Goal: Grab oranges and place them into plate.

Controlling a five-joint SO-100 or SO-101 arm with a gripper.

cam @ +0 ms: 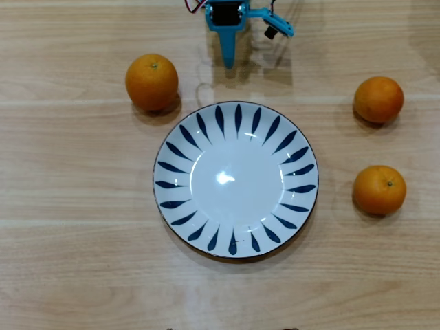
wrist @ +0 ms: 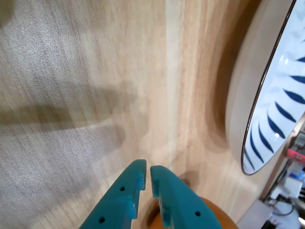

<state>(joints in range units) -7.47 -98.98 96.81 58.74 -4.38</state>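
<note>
Pale wood-grain counter (cam: 82, 275) fills the overhead view, bare except for the task's things. A white plate (cam: 206, 182) with dark blue leaf strokes round its rim is set at the centre, nothing on it. Three oranges are seen, all apart from the plate: the larger orange (cam: 152, 82) lies toward the far left corner, just beside the plate's rim; a second orange (cam: 378, 99) lies near the right edge, and a third orange (cam: 379, 190) sits closer along that same edge.

The teal gripper (cam: 229, 63) is held at the middle of the far edge, pointing at the plate. In the wrist view the fingers (wrist: 125, 196) are seen nearly together, only a thin gap left between the tips, and nothing is clamped. An orange-coloured curve shows beneath them at the bottom edge; what it is cannot be told for certain.

The task is judged not yet begun. Risks from here:
- With the jaws this narrow, an orange would be pushed and rolled across the smooth wood rather than taken.
- A round, dimpled fruit may slip if pinched off-centre.
- The plate's raised rim may be struck on a low carry.

No brand, label or readable writing is seen.
</note>
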